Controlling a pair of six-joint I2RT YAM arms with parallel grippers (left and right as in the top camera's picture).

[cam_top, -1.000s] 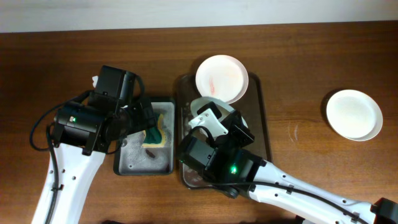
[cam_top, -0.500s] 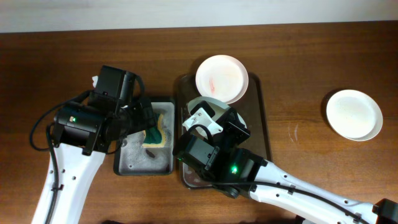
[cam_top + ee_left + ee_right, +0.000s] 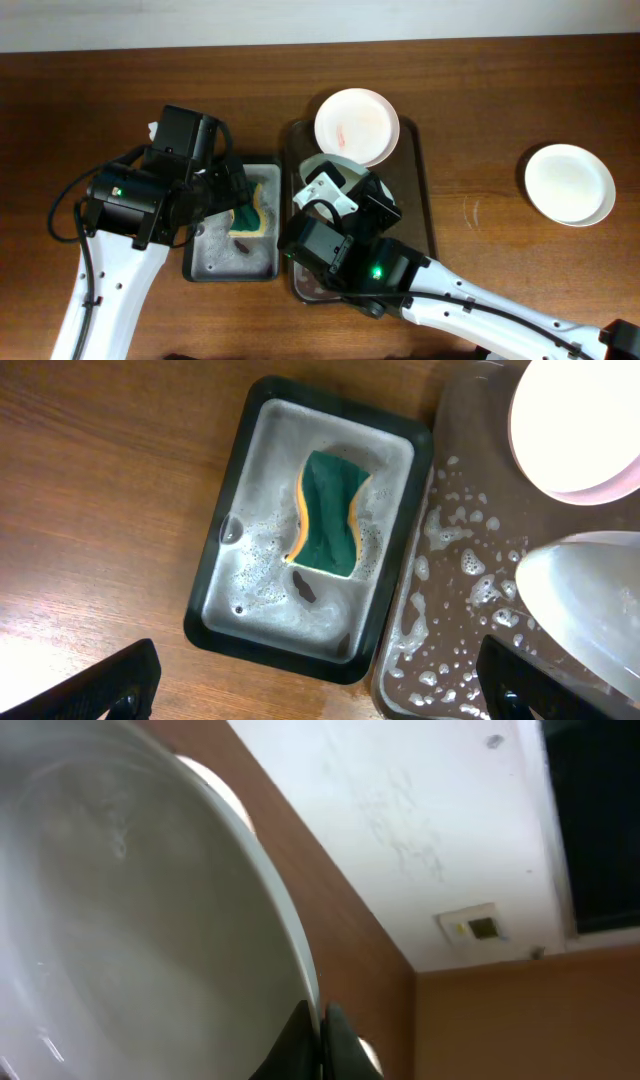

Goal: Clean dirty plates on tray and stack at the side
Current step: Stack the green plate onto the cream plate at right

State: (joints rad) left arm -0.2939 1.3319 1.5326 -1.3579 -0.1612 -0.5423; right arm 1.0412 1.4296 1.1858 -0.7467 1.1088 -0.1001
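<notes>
1. Overhead view: a large dark brown rectangular tray (image 3: 422,205) lies mid-table. A round white plate with a reddish smear (image 3: 357,127) sits at its far end, overlapping the rim. The right gripper (image 3: 332,196) is over the tray's middle, where a pale mint green plate (image 3: 324,167) stands tilted under it. A second round white plate (image 3: 570,183) rests on the brown wooden table (image 3: 480,90), well apart to the right. The left gripper (image 3: 238,200) hangs over a small black grey-lined tray (image 3: 215,264) that holds a green and yellow sponge (image 3: 256,212).

2. Left wrist view: the left gripper (image 3: 320,672) has its fingers (image 3: 115,682) spread wide apart and grips nothing. Below it, the sponge (image 3: 330,515) lies in foamy water in the small black tray (image 3: 215,575). To the right, suds dot the brown tray (image 3: 450,590), the smeared plate (image 3: 580,430) is at the top and the mint plate (image 3: 590,605) is lower down.

3. Right wrist view: the right gripper (image 3: 320,1038) is clamped on the rim of the mint plate (image 3: 130,920), which fills the left of the frame.
</notes>
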